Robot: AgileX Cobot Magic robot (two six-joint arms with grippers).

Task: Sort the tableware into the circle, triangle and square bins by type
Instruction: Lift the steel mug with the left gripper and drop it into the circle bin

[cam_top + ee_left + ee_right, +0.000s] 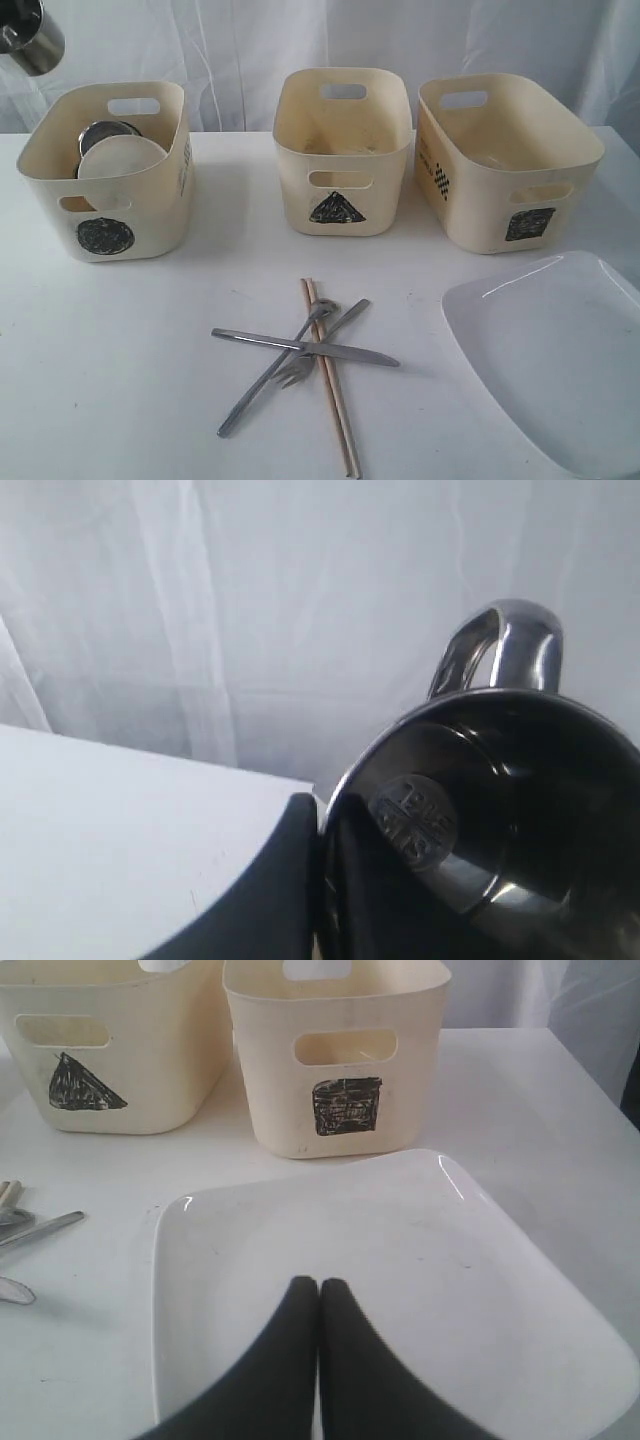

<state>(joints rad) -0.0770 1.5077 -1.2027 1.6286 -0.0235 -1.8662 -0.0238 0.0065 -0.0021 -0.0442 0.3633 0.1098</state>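
Currently left gripper clamped on mug rim; mug held high near the circle bin. Thin steel, likely light, rigid, slick: a wall pinch may pivot, the handle looks surer. Right gripper closed, empty, over plate.

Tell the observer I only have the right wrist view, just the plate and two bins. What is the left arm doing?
Observer: The left pincer is shut on the rim of a steel mug, raised at the upper left of the exterior view.
Operator: Is there a third bin?
Observer: Yes, the circle bin stands left of the triangle bin.
Operator: Anything in it?
Observer: A white bowl, with a steel vessel behind it.
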